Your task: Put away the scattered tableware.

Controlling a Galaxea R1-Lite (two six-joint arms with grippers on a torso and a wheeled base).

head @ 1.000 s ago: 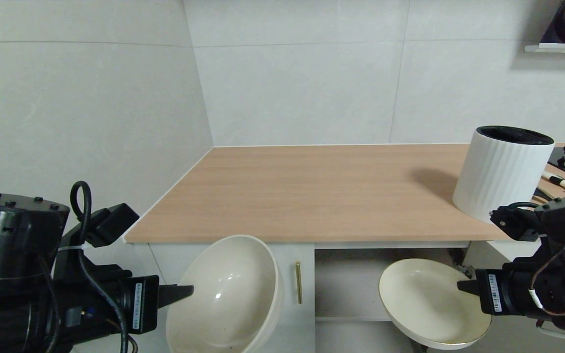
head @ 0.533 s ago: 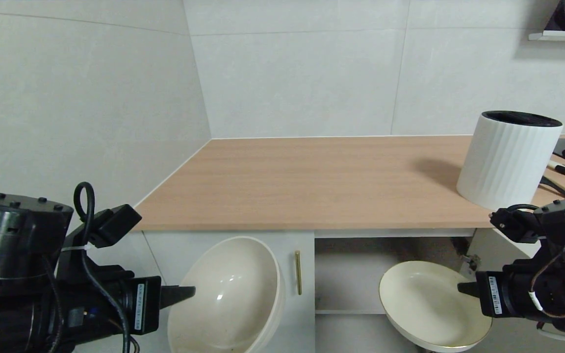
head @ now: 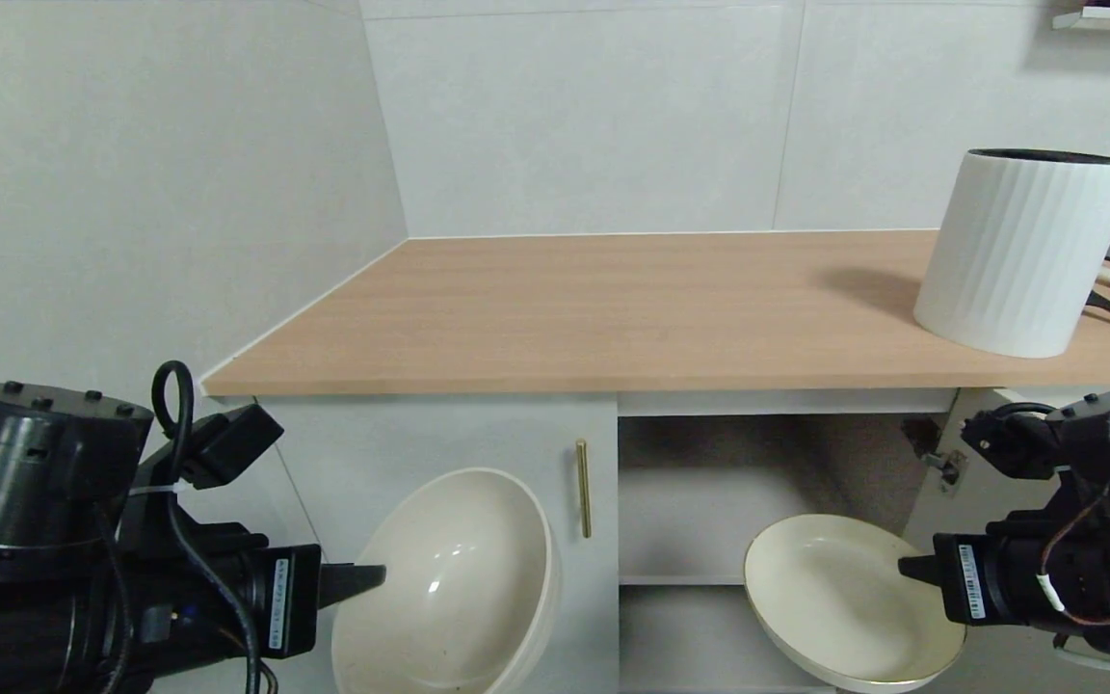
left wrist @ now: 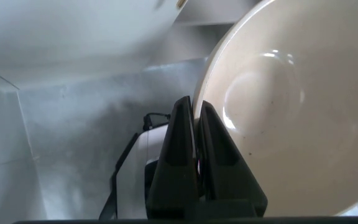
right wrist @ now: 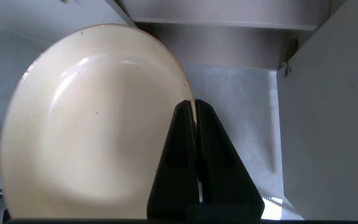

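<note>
Roughly halfway I reckon: left tool (head: 372,576) is clamped on the rim of the bowl (head: 449,588) in front of the shut door (head: 478,434), right tool (head: 907,567) is clamped on the rim of the plate (head: 839,598) by the open cupboard (head: 757,463), neither dish is on the shelf (head: 680,580) yet, so stowing both is what's left.

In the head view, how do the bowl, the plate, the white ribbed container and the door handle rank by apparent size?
Largest: the bowl and the white ribbed container look alike, so they are not ranked; the bowl is nearer the camera.
Next: the plate, slightly smaller.
Smallest: the door handle.
</note>
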